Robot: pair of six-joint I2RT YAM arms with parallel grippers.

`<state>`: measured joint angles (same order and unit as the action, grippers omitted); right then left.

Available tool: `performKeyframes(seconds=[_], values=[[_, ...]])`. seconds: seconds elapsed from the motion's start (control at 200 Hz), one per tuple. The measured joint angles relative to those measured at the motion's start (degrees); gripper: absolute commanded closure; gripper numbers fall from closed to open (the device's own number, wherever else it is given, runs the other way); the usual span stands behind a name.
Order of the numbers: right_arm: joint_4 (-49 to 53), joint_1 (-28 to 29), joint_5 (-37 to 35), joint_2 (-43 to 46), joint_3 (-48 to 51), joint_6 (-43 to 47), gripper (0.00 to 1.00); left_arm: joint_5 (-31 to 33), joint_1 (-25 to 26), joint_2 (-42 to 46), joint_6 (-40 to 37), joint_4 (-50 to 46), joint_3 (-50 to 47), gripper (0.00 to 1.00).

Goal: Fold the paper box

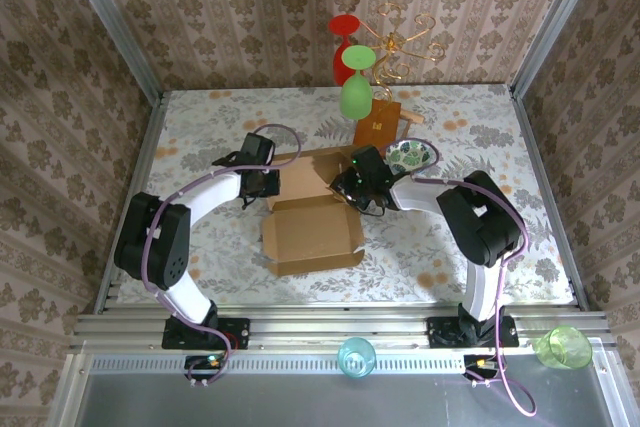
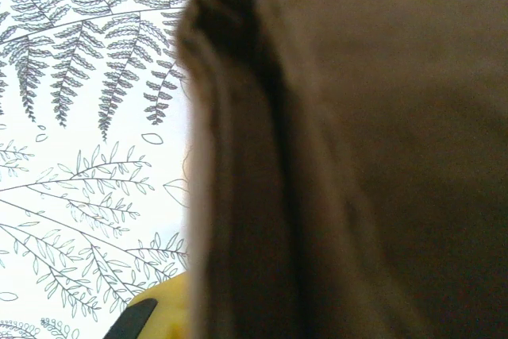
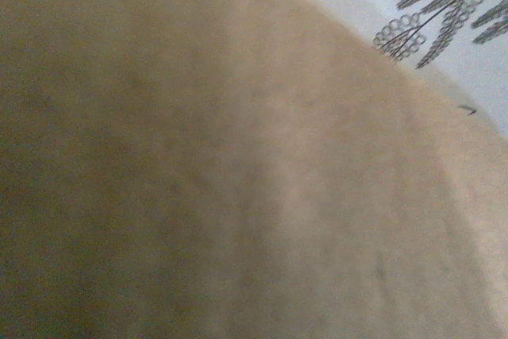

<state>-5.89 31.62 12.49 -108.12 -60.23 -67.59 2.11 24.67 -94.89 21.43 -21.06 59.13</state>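
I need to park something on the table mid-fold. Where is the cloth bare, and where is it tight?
Bare cloth: the far-left of the table, beyond the paper box, and near right, between the box and the right arm. Crowded: mid-far, where the left gripper, right gripper, patterned bowl, orange-brown board and green glass cluster.

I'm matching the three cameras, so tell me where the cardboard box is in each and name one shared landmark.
Top external: box at the centre of the picture.
Left wrist: box, dark and blurred, across the right side.
Right wrist: box, blurred, left edge to lower right.
Shared landmark: leaf-print tablecloth, upper left for left wrist, upper right corner for right wrist.
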Motion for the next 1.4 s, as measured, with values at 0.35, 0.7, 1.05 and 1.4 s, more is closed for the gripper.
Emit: performKeyframes(seconds=[0.35, 0.7, 1.05, 1.4], values=[[7.1, -0.39, 0.07, 8.61, -2.03, 12.5, 0.68, -2.78, -2.43, 0.0, -1.46, -0.37, 1.62, 1.0], [2.82, -18.82, 10.19, 32.94, 5.99, 27.1, 0.73, -18.84, -8.28, 0.79, -12.13, -0.35, 4.13, 1.0], [7.21, -21.24, 27.96, 29.27, 6.95, 50.1, 0.74, -31.21, -9.77, -0.24, -20.11, -1.84, 9.18, 1.0], [7.58, -20.0, 35.89, 29.27, 7.13, 55.56, 0.72, -33.9, -9.77, -2.25, -21.53, -3.17, 9.46, 1.0]])
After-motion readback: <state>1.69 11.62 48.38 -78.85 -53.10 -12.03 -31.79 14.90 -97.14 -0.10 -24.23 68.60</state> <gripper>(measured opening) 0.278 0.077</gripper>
